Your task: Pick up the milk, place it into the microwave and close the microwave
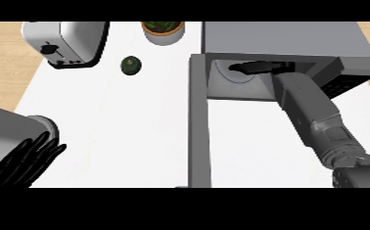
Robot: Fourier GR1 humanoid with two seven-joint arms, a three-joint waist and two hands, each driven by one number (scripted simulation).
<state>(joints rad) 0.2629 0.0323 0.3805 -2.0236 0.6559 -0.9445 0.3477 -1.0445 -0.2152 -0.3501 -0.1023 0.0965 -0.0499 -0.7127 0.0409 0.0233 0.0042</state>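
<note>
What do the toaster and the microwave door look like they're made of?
The toaster looks like polished metal: silvery body with bright highlights, plus a black lever that may be plastic. The microwave door, swung open, shows a flat matte grey surface with no shine, so painted metal or plastic; which one cannot be told.

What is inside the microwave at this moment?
Inside the microwave, the right hand reaches over a white round plate. The milk cannot be seen; the hand may cover it. The door stands open.
</note>
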